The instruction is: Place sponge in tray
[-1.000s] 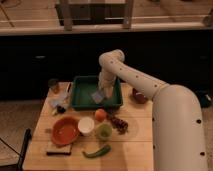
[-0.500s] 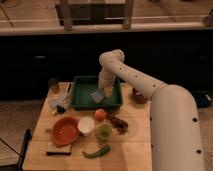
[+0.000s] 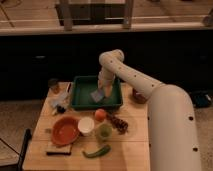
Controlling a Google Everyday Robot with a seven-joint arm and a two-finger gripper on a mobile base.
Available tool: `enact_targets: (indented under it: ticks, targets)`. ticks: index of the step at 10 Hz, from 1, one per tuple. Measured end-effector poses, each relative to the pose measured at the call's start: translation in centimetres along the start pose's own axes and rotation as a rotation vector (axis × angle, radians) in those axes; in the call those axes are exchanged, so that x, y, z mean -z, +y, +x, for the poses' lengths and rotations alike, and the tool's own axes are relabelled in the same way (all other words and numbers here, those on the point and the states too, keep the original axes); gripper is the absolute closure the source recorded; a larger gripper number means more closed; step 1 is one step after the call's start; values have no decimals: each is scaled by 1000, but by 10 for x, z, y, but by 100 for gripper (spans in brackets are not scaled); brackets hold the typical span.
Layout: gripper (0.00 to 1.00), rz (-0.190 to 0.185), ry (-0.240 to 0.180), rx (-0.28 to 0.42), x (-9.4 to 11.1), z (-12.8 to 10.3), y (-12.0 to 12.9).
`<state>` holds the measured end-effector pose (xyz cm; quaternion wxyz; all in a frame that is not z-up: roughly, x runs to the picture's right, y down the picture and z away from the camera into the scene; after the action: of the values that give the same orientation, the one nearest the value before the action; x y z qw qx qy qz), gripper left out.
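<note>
The dark green tray (image 3: 80, 102) sits at the back of the wooden table. My white arm reaches down into it from the right. The gripper (image 3: 103, 89) hangs over the tray's middle, shut on the sponge (image 3: 97, 95). The sponge is a small pale blue pad, tilted at the fingertips just above or on the tray floor. I cannot tell whether it touches the floor.
In front of the tray stand an orange bowl (image 3: 65, 130), a white cup (image 3: 86, 125), an orange fruit (image 3: 100, 114), a green cup (image 3: 103, 132) and dark red fruit (image 3: 118, 123). A green pepper (image 3: 97, 151) and a dark block (image 3: 57, 148) lie near the front edge. Small items (image 3: 59, 102) crowd the left.
</note>
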<state>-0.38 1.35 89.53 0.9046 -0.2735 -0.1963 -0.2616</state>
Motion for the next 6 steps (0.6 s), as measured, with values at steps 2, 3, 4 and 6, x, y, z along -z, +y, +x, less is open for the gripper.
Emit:
enact_targets:
  ticks: [2, 3, 4, 6]
  targets:
    - [99, 2, -2, -5, -1, 3, -1]
    - [99, 4, -4, -6, -2, 4, -2]
    - [99, 5, -7, -7, -3, 4, -3]
    - [99, 5, -10, -9, -4, 5, -4]
